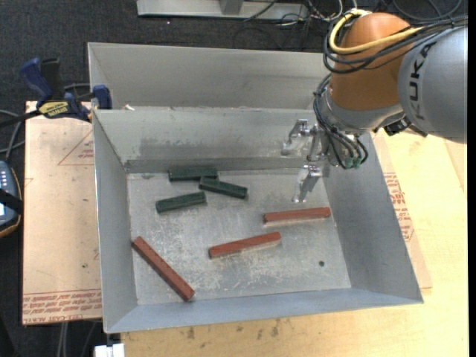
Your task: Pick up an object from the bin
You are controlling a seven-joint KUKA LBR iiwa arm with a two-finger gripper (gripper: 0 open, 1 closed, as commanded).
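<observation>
Nothing is picked up yet: the gripper (304,190) hangs empty just beside a red-brown bar (296,216) lying flat at the right of the bin (223,73), I cannot tell if it is open or closed, and grabbing and lifting are left.

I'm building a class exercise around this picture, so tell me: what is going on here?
A robot arm reaches from the right into a grey metal bin. Its gripper hangs just above the nearest red-brown bar, on the right of the bin floor. A second red-brown bar lies in the middle and a third red-brown bar at the front left. Three dark green bars sit near the back wall. All the bars lie on the floor; none is lifted.
</observation>
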